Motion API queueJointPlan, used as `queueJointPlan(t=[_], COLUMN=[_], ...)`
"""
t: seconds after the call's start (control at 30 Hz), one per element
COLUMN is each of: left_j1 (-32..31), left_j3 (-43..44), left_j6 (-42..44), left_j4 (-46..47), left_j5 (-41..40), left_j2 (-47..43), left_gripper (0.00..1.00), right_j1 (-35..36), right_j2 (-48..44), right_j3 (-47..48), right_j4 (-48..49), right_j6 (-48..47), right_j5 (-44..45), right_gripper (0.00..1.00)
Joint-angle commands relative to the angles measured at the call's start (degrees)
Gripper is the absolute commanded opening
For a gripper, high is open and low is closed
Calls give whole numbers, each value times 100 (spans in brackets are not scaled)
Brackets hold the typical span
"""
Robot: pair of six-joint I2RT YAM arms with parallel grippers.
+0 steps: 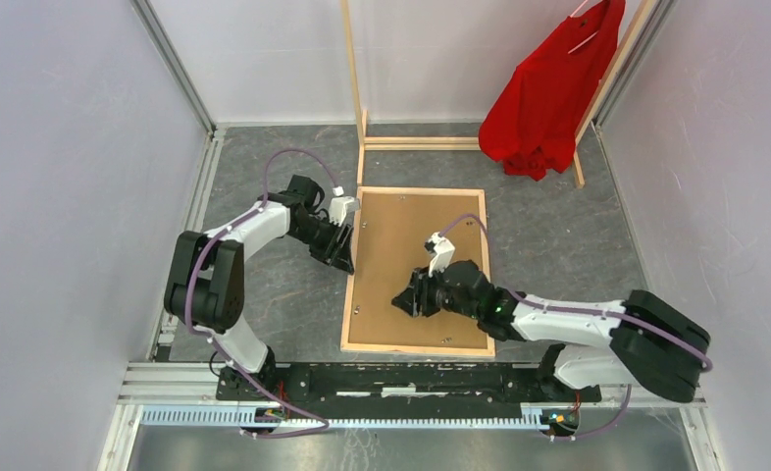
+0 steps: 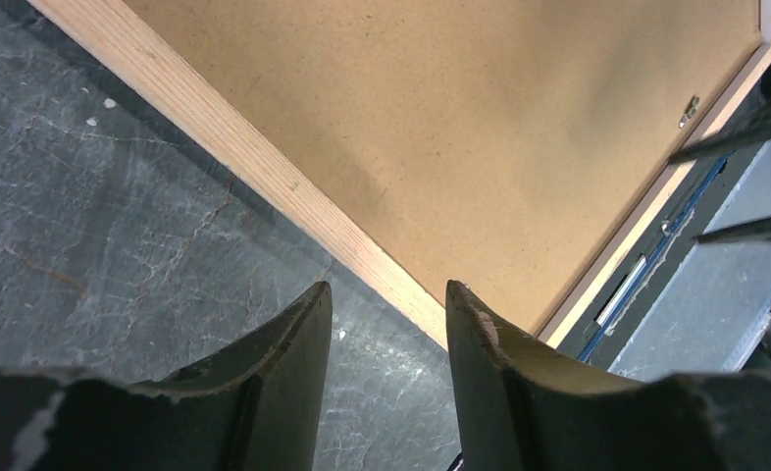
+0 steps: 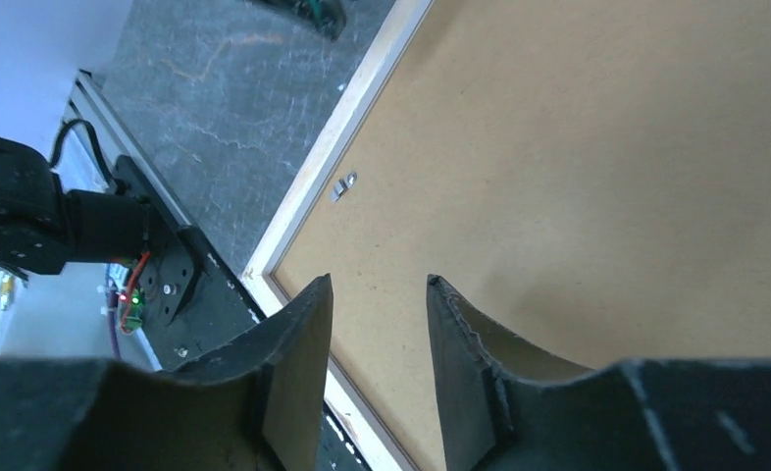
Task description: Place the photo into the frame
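The frame (image 1: 349, 285) lies back-up on the grey table, its light wood rim around the photo (image 1: 401, 245), of which only the plain brown board back shows. My left gripper (image 1: 342, 257) hovers at the frame's left rim (image 2: 264, 162). Its fingers stand apart with only tabletop between them (image 2: 388, 294), and the right fingertip is over the rim. My right gripper (image 1: 406, 299) is low over the board (image 3: 578, 147) near the frame's near-left corner, jaws apart and holding nothing (image 3: 379, 287). The photo's printed side is hidden.
A tall wooden clothes rack (image 1: 354, 88) stands at the back with a red shirt (image 1: 548, 88) hanging at its right. Small metal clips (image 3: 343, 184) sit along the inside of the frame's rim. The arms' black base rail (image 1: 411, 378) runs along the near edge, and walls close in both sides.
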Motion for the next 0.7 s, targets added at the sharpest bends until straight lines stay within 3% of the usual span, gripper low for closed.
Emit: queueJointPlan(t=[0.0, 0.33, 0.67], left_j1=[-15, -24, -24], left_j3=[-31, 80, 48], left_j6=[-235, 19, 115], left_j4=[295, 183, 147], left_j5=[184, 261, 269], left_j2=[214, 561, 752], left_gripper=[52, 37, 26], right_j1=[527, 906, 1012], right_j2=[623, 1837, 2532], right_j3=[201, 596, 1008], right_j4=[946, 1791, 1992], right_j6=[61, 107, 68], right_j5=[723, 648, 363], right_gripper=[42, 21, 17])
